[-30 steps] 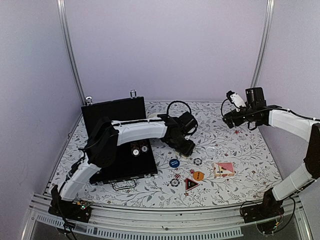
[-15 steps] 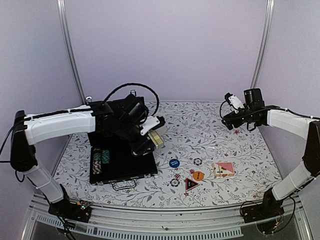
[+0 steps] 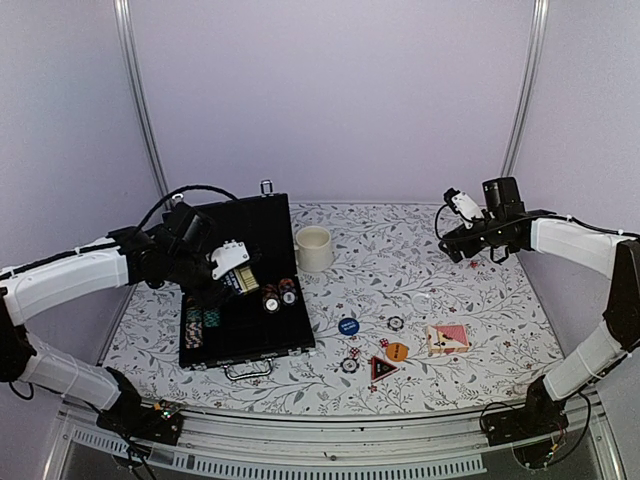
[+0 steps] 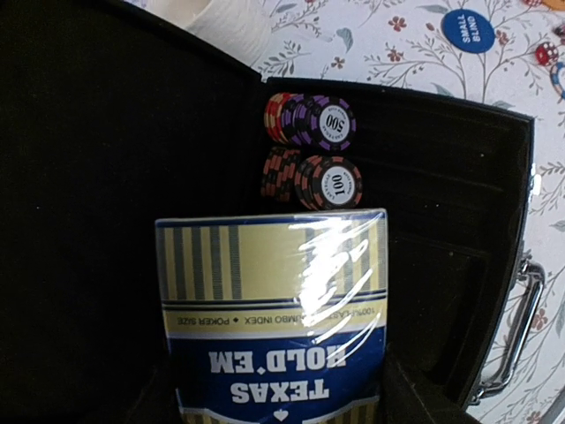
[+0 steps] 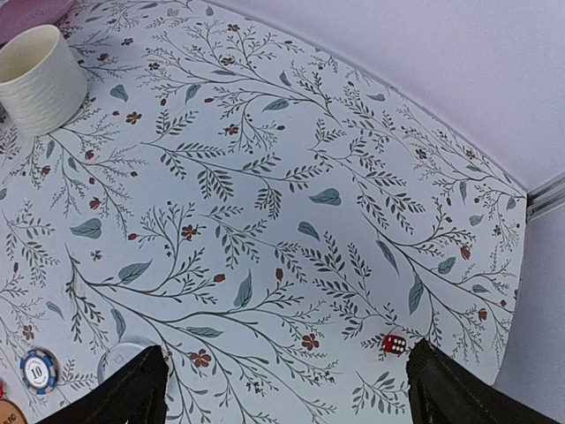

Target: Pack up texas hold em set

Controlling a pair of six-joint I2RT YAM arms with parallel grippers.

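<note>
Table (image 3: 450, 290): floral-patterned cover.

Case (image 3: 262, 332): black, lid up, lying at the table's left side with its metal handle toward the near edge.

Left gripper (image 3: 232, 268): clamped on the blue deck (image 4: 274, 309), held above the case interior. The wrapper, seen upside down, reads "TEXAS HOLD'EM", with "POKER SIZE" and "JUMBO INDEX" in small print.

Right gripper (image 5: 287, 393): fingers spread wide, nothing between them, raised over the far right of the table.

Mug (image 3: 314, 248): cream, just beside the case lid.

Red deck (image 3: 447, 338): flat on the table, right of centre.

Two chip stacks in the case lie on their sides, marked "500" (image 4: 334, 122) and "100" (image 4: 337, 181).

Blue button (image 4: 466, 29): on the table, reads "SMALL BLIND".

Loose chip (image 5: 35, 371): on the table, marked "10".

Red die (image 5: 394, 344): on the table under the right gripper.
</note>
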